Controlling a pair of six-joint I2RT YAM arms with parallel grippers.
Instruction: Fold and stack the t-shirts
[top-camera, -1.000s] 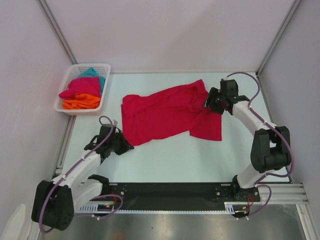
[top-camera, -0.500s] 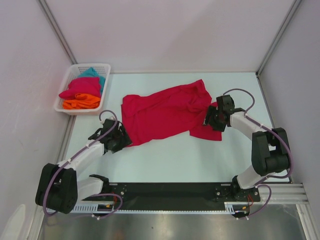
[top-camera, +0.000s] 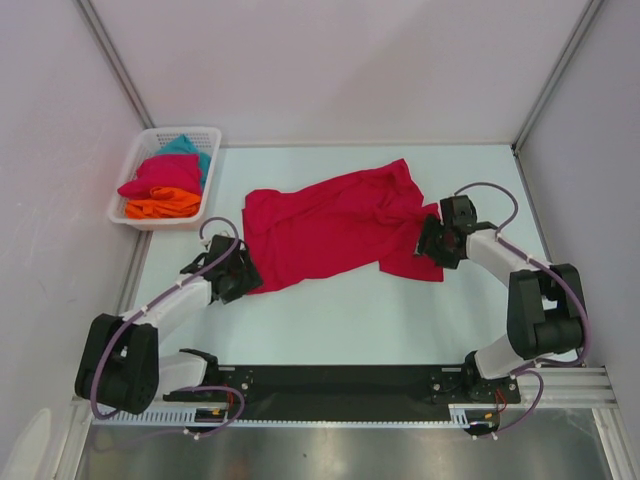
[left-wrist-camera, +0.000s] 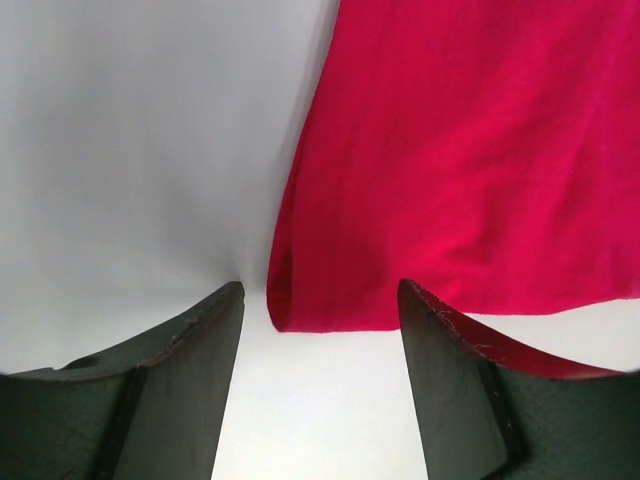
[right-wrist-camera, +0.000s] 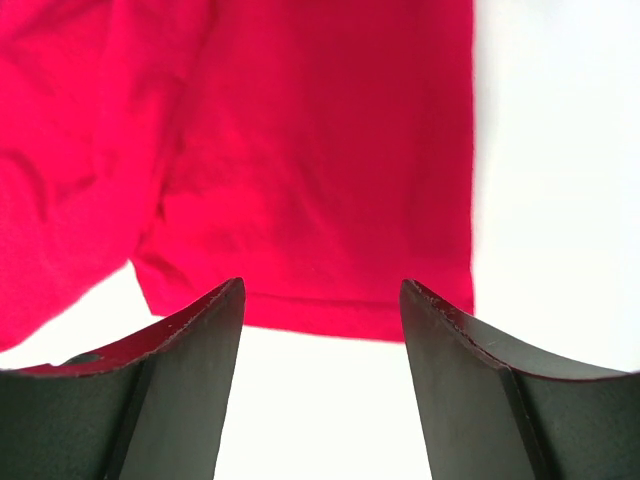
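Tabletop (top-camera: 330, 310) between white walls (top-camera: 330, 70) carries crimson shirt (top-camera: 330, 225); left fingers (left-wrist-camera: 170, 390), right fingers (right-wrist-camera: 180, 390) wide, empty.

Shirt (top-camera: 330, 228) on table (top-camera: 350, 320); basket (top-camera: 195, 132) behind-left (shirts (top-camera: 160, 180) inside).

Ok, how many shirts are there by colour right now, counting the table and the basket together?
Crimson: 2, the spread shirt on the table and the folded crimson shirt in the basket
Orange shirt: 1, in the basket
Teal shirt: 1, in the basket
Total: 4 shirts, as far as the pile shows
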